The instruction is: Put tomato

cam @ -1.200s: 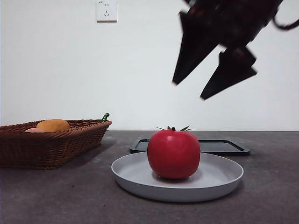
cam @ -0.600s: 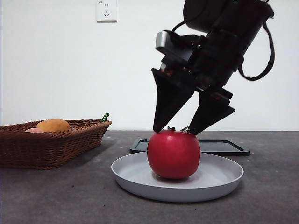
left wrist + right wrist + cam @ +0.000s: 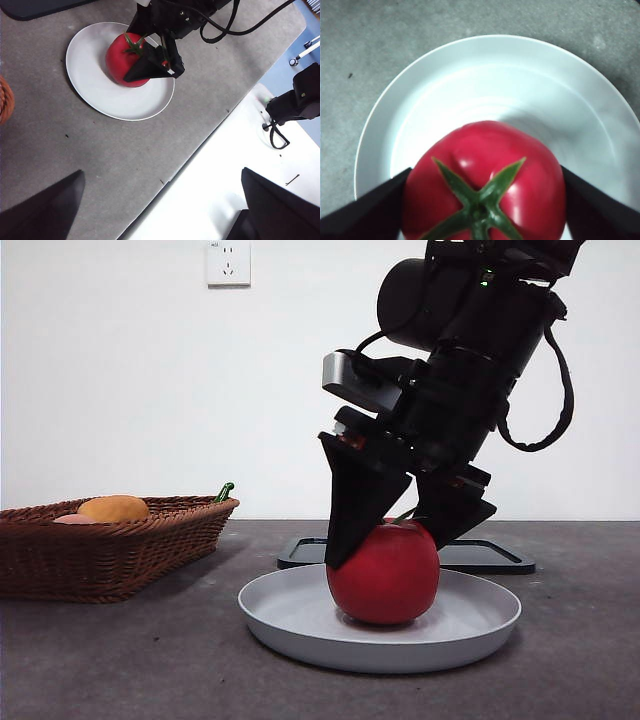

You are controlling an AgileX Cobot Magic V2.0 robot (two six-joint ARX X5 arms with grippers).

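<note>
I am driving the right gripper [image 3: 392,535], which hangs over a grey plate [image 3: 300,625] near the middle of the table. Its two black jaws stand apart, one on each side of the tomato [image 3: 385,575], which sits on the plate. In the right wrist view the tomato [image 3: 485,185] fills the gap between the jaws, its green leaf-crown facing the camera, and the jaw edges look to be just touching its skin; I cannot tell whether they press yet.

To grip well, I would close slowly and evenly, keeping the crown centred between the jaws (the skin is glossy and round, so an off-centre squeeze could roll it aside). I would want the jaws at the widest part of the fruit before lifting.

The left gripper [image 3: 160,210] waits well apart, off the mat's edge, jaws spread wide and holding nothing. A woven basket [image 3: 110,550] with an orange fruit [image 3: 113,508] stands at the left side.
</note>
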